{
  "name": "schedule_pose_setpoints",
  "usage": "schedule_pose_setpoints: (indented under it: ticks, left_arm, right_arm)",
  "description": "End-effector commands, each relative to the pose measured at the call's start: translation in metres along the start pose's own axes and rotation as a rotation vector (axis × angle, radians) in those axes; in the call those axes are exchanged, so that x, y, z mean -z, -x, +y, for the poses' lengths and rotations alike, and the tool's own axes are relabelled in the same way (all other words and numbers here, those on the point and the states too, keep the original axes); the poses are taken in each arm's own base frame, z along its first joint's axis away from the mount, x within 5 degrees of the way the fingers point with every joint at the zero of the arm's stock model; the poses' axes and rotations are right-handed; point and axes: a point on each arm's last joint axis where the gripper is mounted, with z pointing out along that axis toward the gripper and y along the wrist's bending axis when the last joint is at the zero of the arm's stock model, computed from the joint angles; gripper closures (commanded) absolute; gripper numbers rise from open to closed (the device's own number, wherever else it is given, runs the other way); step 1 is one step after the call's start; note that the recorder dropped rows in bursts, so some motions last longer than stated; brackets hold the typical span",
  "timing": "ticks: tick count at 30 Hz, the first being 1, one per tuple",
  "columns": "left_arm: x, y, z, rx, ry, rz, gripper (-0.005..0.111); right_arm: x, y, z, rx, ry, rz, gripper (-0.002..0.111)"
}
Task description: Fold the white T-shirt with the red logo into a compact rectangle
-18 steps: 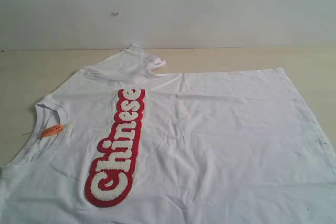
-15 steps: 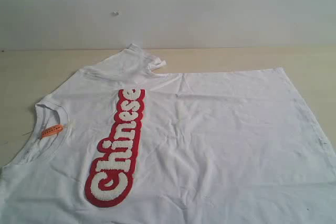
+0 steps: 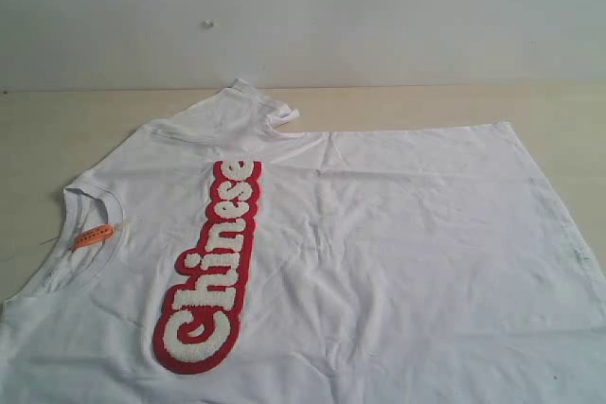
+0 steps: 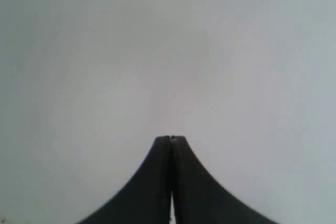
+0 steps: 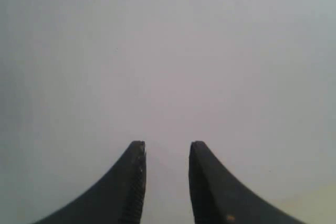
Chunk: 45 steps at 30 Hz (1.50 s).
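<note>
Across the bench (image 3: 38, 130), the white T-shirt (image 3: 398, 253) lies spread, red logo (image 3: 210, 267) toward 8 o'clock; left end effector (image 4: 171, 138) pressed closed, right end effector (image 5: 167, 144) narrowly parted, both facing blank grey.

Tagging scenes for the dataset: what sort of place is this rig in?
Probably a lab or test bench, not a home: a pale wooden tabletop, a blank white wall right behind it, and a white T-shirt with a red logo spread flat as if staged.
</note>
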Motion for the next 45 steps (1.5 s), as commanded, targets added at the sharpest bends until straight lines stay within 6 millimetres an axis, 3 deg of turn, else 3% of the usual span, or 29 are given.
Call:
schedule_pose_setpoints:
  ticks: [1,7,13,15,17,23,29,33,37,41,45]
  left_arm:
    - [-0.002,0.008,-0.003,0.041,-0.012,-0.029,0.107]
    - [-0.005,-0.003,0.000,0.033,0.023,0.083,0.107]
    - [-0.009,-0.004,0.000,0.027,0.028,0.090,0.107]
    - [-0.011,-0.003,0.000,0.028,0.027,0.078,0.107]
    - [-0.014,-0.004,0.001,0.032,0.033,0.089,0.107]
    - [-0.036,0.011,-0.010,0.025,0.012,0.125,0.107]
    - [-0.084,0.050,-0.041,-0.043,-0.112,0.182,0.107]
    - [-0.118,0.064,-0.056,-0.081,-0.167,0.246,0.107]
    - [-0.156,0.070,-0.072,-0.073,-0.260,0.366,0.107]
    - [-0.202,0.060,-0.081,-0.048,-0.341,0.553,0.107]
    - [-0.249,0.036,-0.059,-0.001,-0.269,0.633,0.107]
  right_arm:
    - [0.001,-0.004,-0.002,0.007,-0.018,0.027,0.078]
    - [0.001,-0.006,-0.003,-0.064,-0.031,0.051,0.078]
    - [0.001,-0.007,-0.003,-0.057,-0.035,0.059,0.080]
    - [0.001,-0.006,-0.003,-0.038,-0.029,0.052,0.089]
    - [0.001,-0.003,-0.002,-0.020,-0.015,0.024,0.107]
    - [-0.002,0.030,0.014,0.030,0.034,-0.077,0.108]
    - [-0.029,0.082,0.038,0.153,-0.025,0.048,0.108]
    - [-0.060,0.123,0.055,0.238,-0.083,0.164,0.108]
    - [-0.098,0.149,0.069,0.348,-0.104,0.355,0.108]
    - [-0.129,0.161,0.085,0.436,-0.019,0.565,0.108]
    - [-0.159,0.154,0.086,0.485,0.015,0.809,0.108]
